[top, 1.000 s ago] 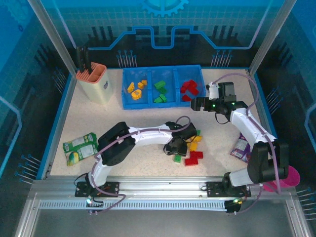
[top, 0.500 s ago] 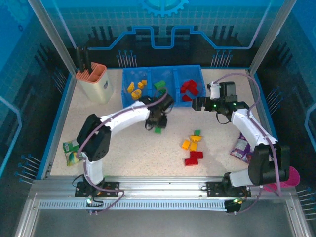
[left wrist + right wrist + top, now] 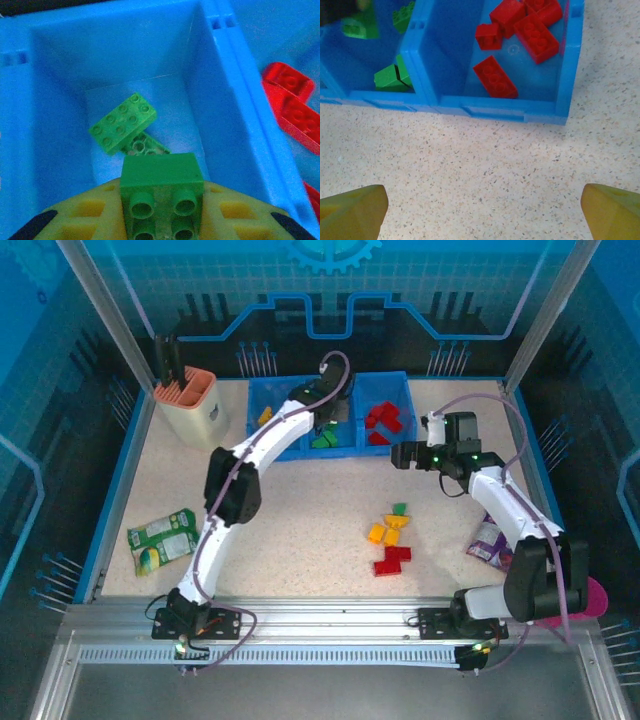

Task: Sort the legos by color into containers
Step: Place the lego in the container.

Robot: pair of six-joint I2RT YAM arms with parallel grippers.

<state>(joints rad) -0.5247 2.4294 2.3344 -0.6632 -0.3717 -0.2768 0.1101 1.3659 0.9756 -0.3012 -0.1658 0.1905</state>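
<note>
The left jaws are clamping one green lego (image 3: pixel 161 186) between their yellow pads (image 3: pixel 85 212), studs facing the wrist camera. They are holding it directly above the middle compartment (image 3: pixel 60 100) of the blue tray (image 3: pixel 300 453). Further green legos (image 3: pixel 123 123) are lying on that compartment's floor, the top one resting tilted across another. Red legos (image 3: pixel 512 30) are sitting in the tray's right compartment, and yellow-orange legos (image 3: pixel 266 418) are showing in its left compartment beside the left arm (image 3: pixel 262 445).

A loose group of red, yellow-orange and green legos (image 3: pixel 392 537) is lying on the counter (image 3: pixel 300 530), well in front of the tray's right compartment. The right jaws are standing wide apart and empty, their fingertips (image 3: pixel 355 207) hanging over bare counter just in front of the tray's right compartment.

A cream holder (image 3: pixel 195 410) is standing left of the tray. A green packet (image 3: pixel 163 538) is lying well in front of the tray's left end, and a purple packet (image 3: pixel 490 538) well in front of its right end.
</note>
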